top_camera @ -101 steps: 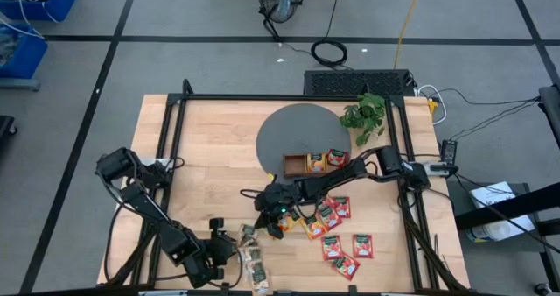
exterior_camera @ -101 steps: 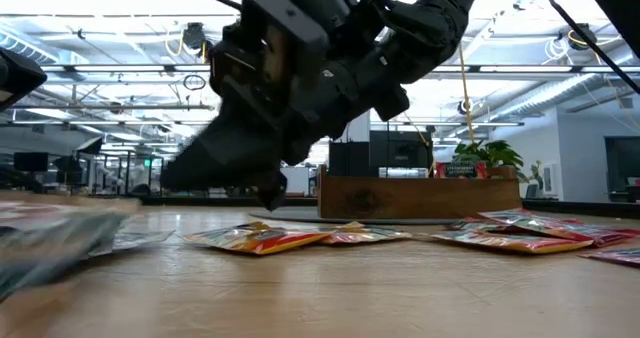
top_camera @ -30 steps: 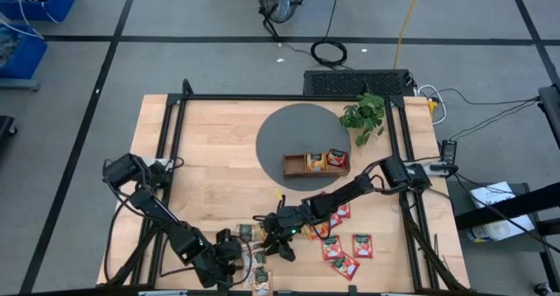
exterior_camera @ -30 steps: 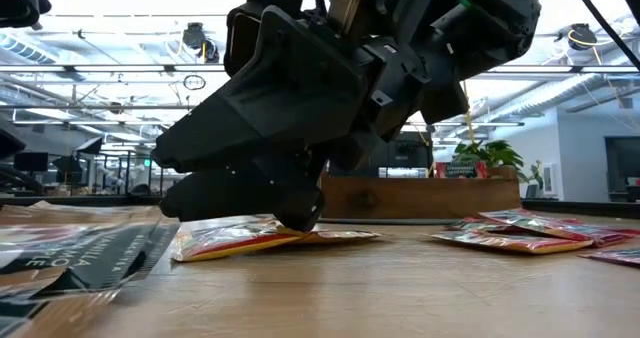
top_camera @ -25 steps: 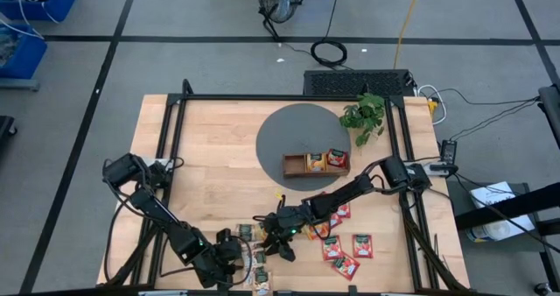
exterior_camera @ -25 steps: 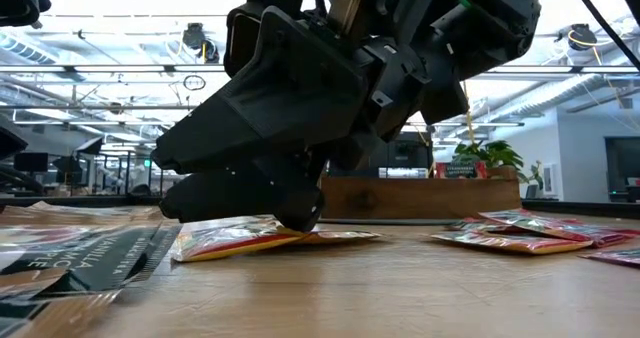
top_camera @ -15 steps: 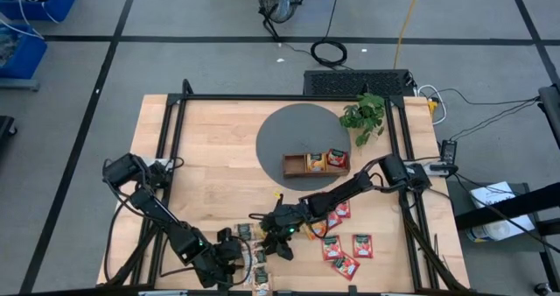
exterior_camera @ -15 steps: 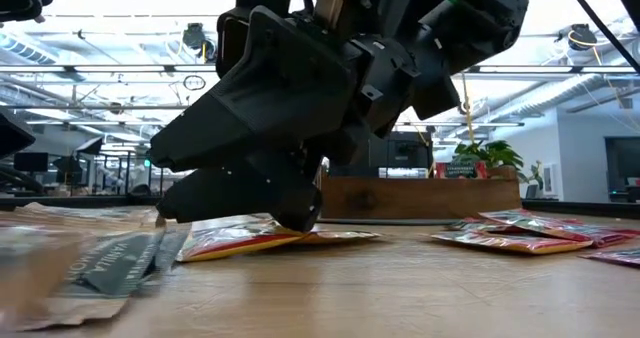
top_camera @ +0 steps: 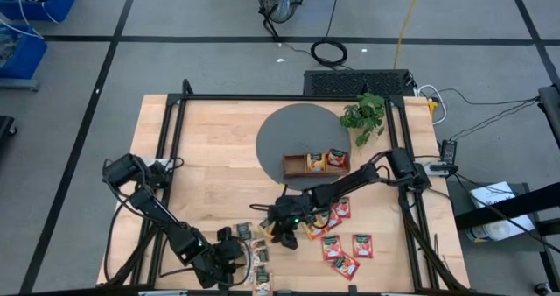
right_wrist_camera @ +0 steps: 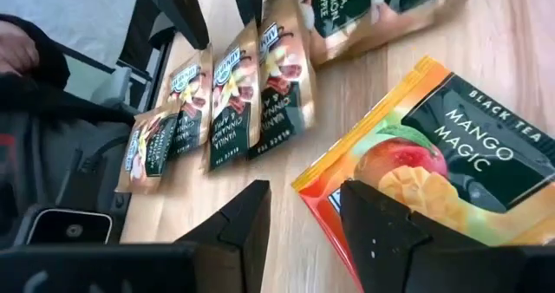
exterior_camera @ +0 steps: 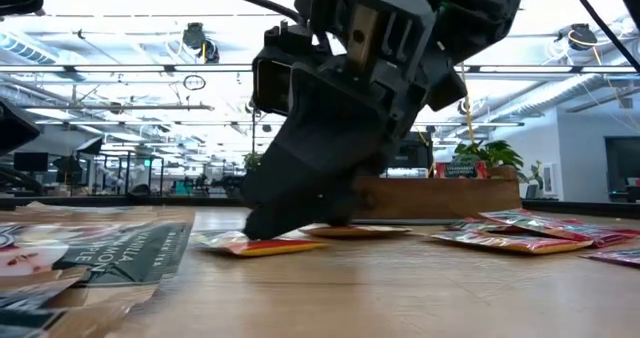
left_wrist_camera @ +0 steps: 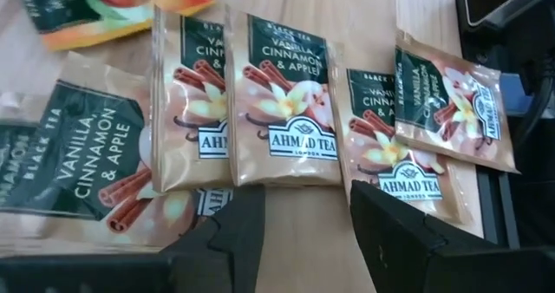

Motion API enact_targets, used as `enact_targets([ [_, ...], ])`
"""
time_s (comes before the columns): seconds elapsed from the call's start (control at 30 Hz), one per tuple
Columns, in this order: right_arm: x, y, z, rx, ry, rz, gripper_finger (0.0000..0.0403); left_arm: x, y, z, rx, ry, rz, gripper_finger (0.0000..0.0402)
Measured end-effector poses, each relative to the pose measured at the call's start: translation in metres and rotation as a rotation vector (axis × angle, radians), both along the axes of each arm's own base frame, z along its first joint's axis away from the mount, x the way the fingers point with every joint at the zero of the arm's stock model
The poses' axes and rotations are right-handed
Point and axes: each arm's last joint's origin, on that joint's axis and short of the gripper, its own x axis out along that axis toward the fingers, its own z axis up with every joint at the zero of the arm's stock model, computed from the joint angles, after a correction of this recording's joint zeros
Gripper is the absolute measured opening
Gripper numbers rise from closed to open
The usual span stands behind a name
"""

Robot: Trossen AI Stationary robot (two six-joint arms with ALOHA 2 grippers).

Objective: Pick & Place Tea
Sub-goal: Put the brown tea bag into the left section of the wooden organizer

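Several beige tea sachets [left_wrist_camera: 282, 102] lie flat in a row near the table's front edge [top_camera: 256, 263]. My left gripper [left_wrist_camera: 303, 208] hovers open just above them, with nothing between its fingers. An orange mango sachet [right_wrist_camera: 434, 154] lies flat on the wood just right of the row. My right gripper [right_wrist_camera: 303, 202] slants down at it, open, fingertips low over the table [exterior_camera: 265, 226]. More red and orange sachets [top_camera: 337, 243] lie scattered to the right. Two sachets sit in the wooden tray [top_camera: 293, 165]. My right gripper has one fingertip [right_wrist_camera: 368, 208] standing at the orange sachet's near corner [right_wrist_camera: 316, 189], slanting down from the table's right. Whether it touches the sachet I cannot tell. The sachet lies flat on the table. My left gripper touches nothing.
The tray stands on a round grey mat [top_camera: 293, 125] at the table's middle back, with a small green plant [top_camera: 363, 114] at its right. Black frame rails run along the table's left and right sides. A person's dark sleeve [right_wrist_camera: 35, 55] shows beyond the table.
My right gripper has moved toward the table's front right and a little down. In the low view the beige sachet nearest the camera has shifted and lies flatter. My left gripper has moved a little sideways.
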Motion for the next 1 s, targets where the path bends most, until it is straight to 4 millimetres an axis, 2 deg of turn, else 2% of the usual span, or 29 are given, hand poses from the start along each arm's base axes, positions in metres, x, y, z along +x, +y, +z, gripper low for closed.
enact_targets([
  [0.23, -0.006, 0.02, 0.002, 0.041, 0.002, 0.062, 0.013, 0.0, 0.0, 0.0, 0.015, -0.013, 0.007, 0.0172],
  [0.4, -0.007, 0.03, 0.004, 0.058, -0.018, 0.042, 0.0134, 0.001, 0.001, 0.0, 0.021, -0.024, 0.02, 0.0172],
  [0.57, -0.005, 0.03, 0.004, 0.029, -0.038, -0.027, 0.0148, 0.001, 0.001, 0.001, 0.036, -0.04, 0.031, 0.0172],
  [0.73, -0.001, 0.028, -0.012, 0.046, -0.028, -0.072, 0.0161, 0.001, 0.001, 0.001, 0.048, -0.043, 0.02, 0.0172],
  [1.0, 0.001, 0.025, -0.016, 0.069, -0.024, -0.072, 0.0158, 0.001, 0.002, 0.001, 0.069, -0.055, 0.019, 0.0172],
])
